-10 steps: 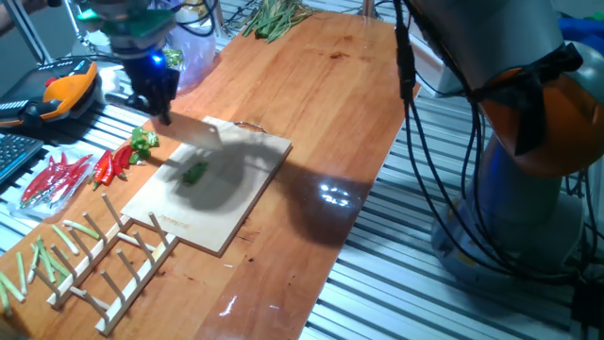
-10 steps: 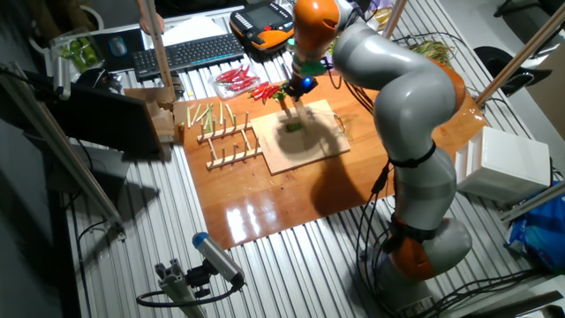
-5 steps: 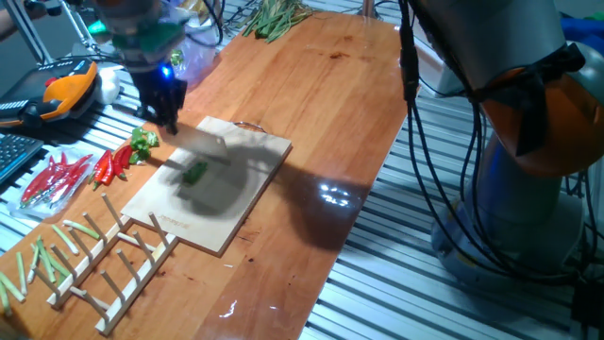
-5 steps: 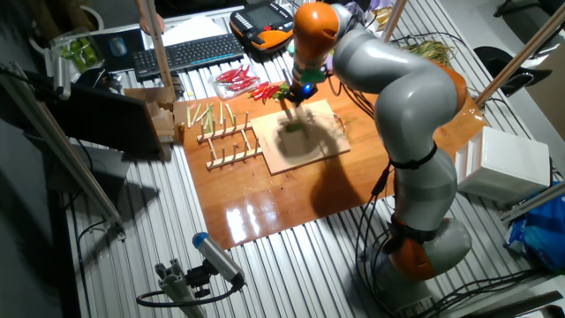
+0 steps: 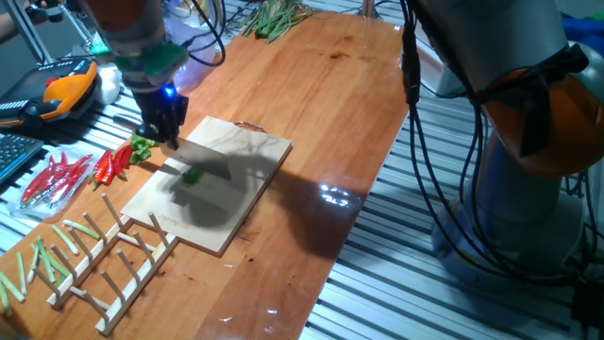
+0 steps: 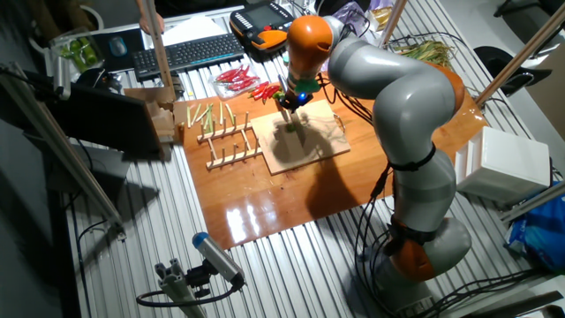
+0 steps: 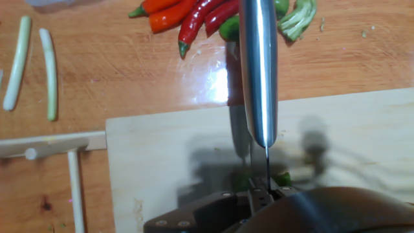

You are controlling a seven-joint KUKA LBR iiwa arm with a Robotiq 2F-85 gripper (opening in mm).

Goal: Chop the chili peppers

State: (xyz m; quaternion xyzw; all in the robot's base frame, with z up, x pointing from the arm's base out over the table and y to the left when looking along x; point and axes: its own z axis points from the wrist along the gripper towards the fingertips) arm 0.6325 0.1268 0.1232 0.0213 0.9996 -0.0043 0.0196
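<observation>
A small bright-green chili lies on the pale wooden cutting board, left of its middle. My gripper is shut on a knife whose steel blade reaches over the chili. In the hand view the knife's handle runs up the frame from the gripper, and only a green bit of chili shows beside the blade's base. In the other fixed view the gripper stands over the board; the chili there is in shadow.
Red chilies and green pepper pieces lie just left of the board. A wooden rack and pale-green stalk sticks are at the front left. More red chilies, a pendant and a keyboard sit beyond the table.
My gripper has moved down and slightly toward the board's left edge, bringing the knife blade lower onto the green chili. The chili stays in place.
</observation>
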